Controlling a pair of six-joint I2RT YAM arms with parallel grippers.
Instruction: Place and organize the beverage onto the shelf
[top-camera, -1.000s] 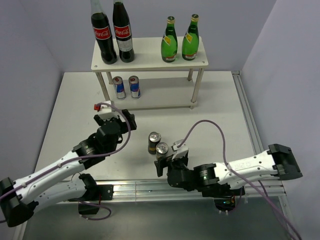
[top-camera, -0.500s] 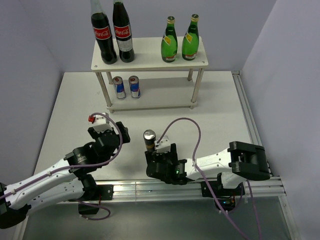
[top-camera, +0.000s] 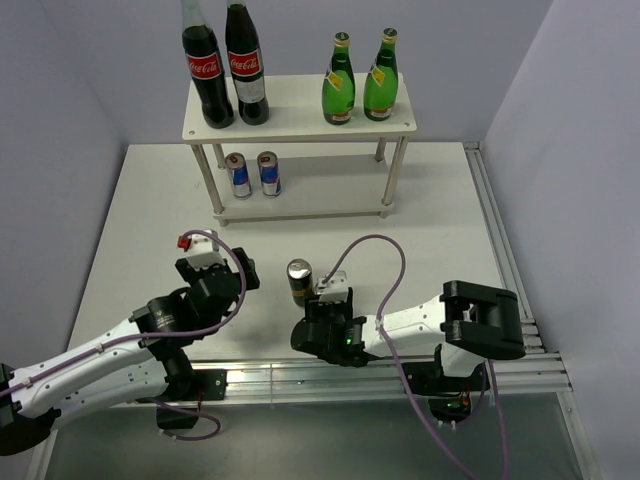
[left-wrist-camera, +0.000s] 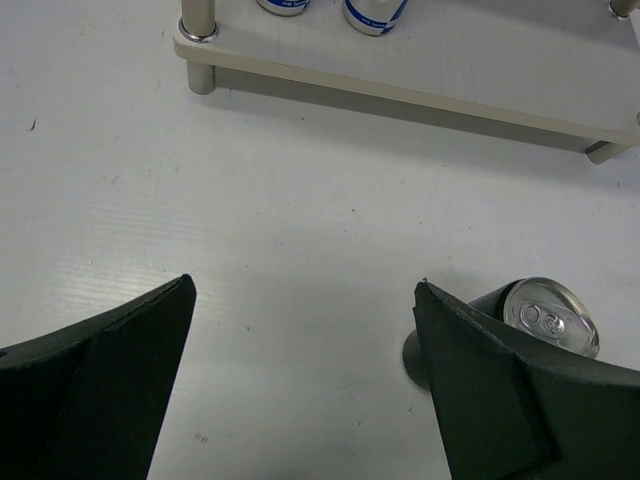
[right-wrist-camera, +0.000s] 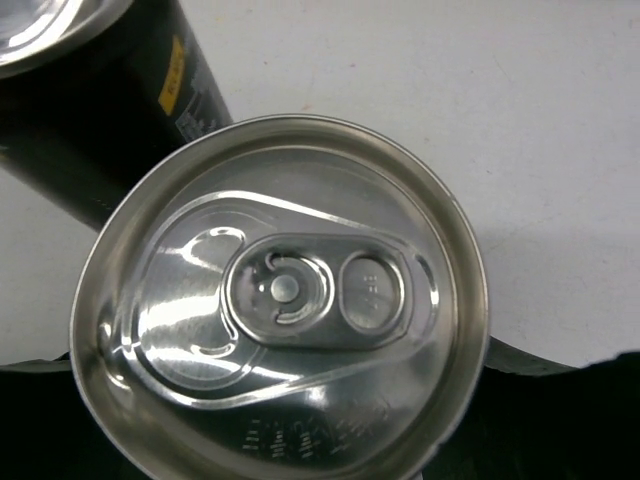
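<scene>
Dark can sits right under my right wrist camera, upright on the table. Its silver lid and pull tab fill that view. My right gripper is down over it, and dark fingers show on either side of the can's body, below the rim. I cannot tell whether they press on the can or stand just off it. From above, the gripper hides this can entirely.

Second dark can stands upright just beside the first, on the shelf side of it. In the right wrist view its dark side, with a yellow mark, sits at upper left. Touching the first can or just apart: cannot tell.

My left gripper is spread wide, with only table showing between the fingers. It hangs to the left of the dark cans. In its wrist view the second can peeks out just behind the right-hand finger.

Shelf stands at the far side of the table, well apart from both dark cans.
- Top board: two green bottles upright side by side toward the right end, and two cola bottles side by side at the left end.
- Lower board: two blue cans upright side by side at the left end.
</scene>
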